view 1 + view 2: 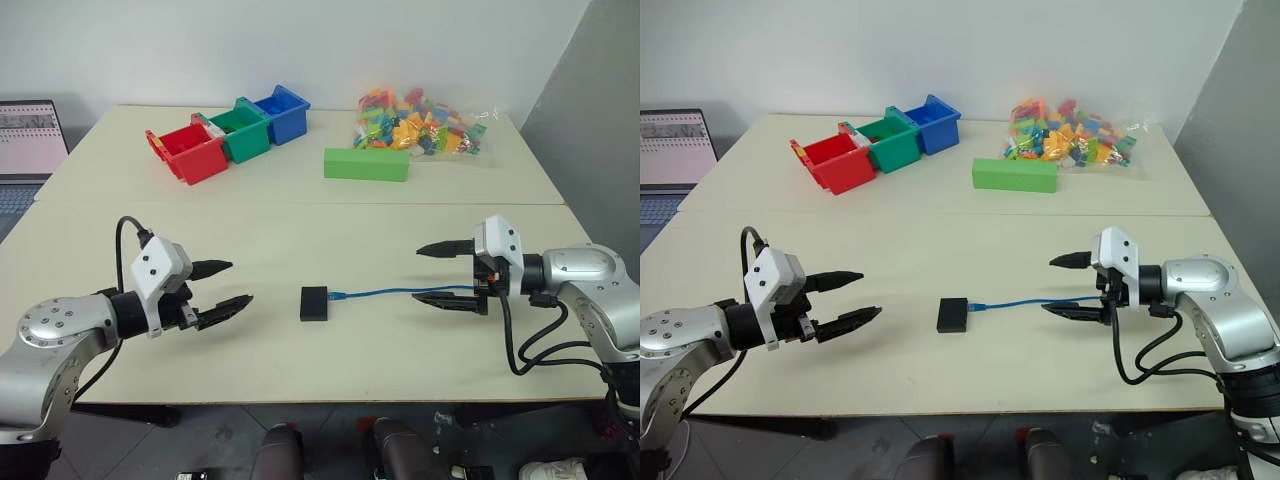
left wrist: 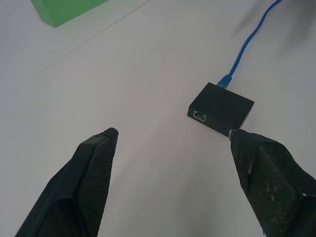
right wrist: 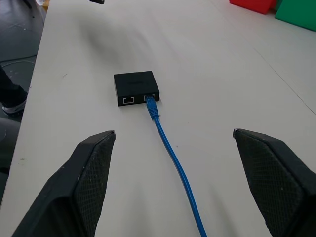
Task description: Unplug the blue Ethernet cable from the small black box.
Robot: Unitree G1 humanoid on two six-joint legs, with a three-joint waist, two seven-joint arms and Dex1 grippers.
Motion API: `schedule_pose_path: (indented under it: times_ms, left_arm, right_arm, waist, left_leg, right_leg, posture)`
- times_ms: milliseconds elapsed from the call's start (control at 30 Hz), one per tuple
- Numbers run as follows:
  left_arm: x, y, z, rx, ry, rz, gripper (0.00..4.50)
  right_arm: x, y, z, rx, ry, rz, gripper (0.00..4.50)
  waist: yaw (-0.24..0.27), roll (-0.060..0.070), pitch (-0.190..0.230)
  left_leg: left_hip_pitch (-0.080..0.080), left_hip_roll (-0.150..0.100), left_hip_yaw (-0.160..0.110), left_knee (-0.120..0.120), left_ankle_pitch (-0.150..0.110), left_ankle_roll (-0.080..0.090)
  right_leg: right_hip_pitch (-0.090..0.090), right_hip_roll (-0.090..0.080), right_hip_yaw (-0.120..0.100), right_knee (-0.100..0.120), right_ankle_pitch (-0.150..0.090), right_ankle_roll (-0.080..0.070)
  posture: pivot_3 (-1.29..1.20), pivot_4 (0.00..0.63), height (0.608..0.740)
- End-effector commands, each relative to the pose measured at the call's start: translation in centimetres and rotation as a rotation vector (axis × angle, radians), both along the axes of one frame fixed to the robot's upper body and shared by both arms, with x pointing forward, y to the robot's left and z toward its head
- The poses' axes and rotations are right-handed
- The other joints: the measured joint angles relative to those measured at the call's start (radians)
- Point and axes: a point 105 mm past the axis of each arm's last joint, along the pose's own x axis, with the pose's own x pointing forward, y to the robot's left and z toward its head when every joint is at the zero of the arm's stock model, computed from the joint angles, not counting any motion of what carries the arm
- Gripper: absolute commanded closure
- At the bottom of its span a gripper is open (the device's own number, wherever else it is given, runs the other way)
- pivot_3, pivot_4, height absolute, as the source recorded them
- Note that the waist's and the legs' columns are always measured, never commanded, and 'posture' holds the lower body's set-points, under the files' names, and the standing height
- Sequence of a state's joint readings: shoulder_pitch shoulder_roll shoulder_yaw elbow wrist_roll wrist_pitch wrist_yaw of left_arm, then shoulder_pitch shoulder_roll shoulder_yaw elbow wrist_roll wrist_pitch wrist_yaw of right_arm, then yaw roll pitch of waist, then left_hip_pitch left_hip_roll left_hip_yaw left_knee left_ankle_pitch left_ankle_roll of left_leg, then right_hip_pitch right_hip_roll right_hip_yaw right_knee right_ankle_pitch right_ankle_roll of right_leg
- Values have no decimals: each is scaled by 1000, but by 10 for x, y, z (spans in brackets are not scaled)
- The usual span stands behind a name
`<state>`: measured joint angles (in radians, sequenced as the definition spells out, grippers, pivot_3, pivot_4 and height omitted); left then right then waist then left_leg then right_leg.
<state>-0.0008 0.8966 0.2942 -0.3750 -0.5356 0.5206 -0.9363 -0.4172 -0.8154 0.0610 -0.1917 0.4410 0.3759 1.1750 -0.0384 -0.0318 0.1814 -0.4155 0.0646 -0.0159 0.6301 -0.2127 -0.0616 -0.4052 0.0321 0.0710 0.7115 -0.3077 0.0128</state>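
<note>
Left gripper (image 1: pixel 222 290) and right gripper (image 1: pixel 444 274) level, fingers spread, facing inward; small black box (image 1: pixel 314 302) with blue Ethernet cable (image 1: pixel 400 292) plugged in lies between them.

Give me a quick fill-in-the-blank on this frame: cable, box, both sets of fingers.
1. The blue Ethernet cable is still ____ into the small black box.
2. The box face toward the right gripper has ____ ports, one of them free.
3. The fingers of the left gripper stand ____, holding nothing.
4. The box lies on the table ____ the two grippers.

Missing words: plugged; two; open; between
</note>
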Motion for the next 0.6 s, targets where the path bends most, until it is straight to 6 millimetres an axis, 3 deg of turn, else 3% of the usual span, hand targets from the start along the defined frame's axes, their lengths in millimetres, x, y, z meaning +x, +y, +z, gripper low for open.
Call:
schedule_pose_path:
  times_ms: [33,367,600]
  left_arm:
    - [-2,-3,11,20,-34,-27,642]
    - [-4,-4,7,37,-22,-36,642]
    - [-11,-10,-2,41,18,-111,642]
  right_arm:
    - [0,1,13,-8,-71,18,457]
    - [3,5,10,-10,-66,22,457]
    - [20,46,-11,-10,-50,20,457]
  waist:
    - [0,0,0]
    - [0,0,0]
    - [-9,0,0]
  left_leg:
    - [0,0,0,0,0,0]
    - [0,0,0,0,0,0]
    - [0,0,0,0,0,0]
  right_leg:
    - [0,0,0,0,0,0]
    - [0,0,0,0,0,0]
    - [0,0,0,1,0,0]
  posture:
    - [0,150,740]
    - [0,150,740]
    - [0,150,740]
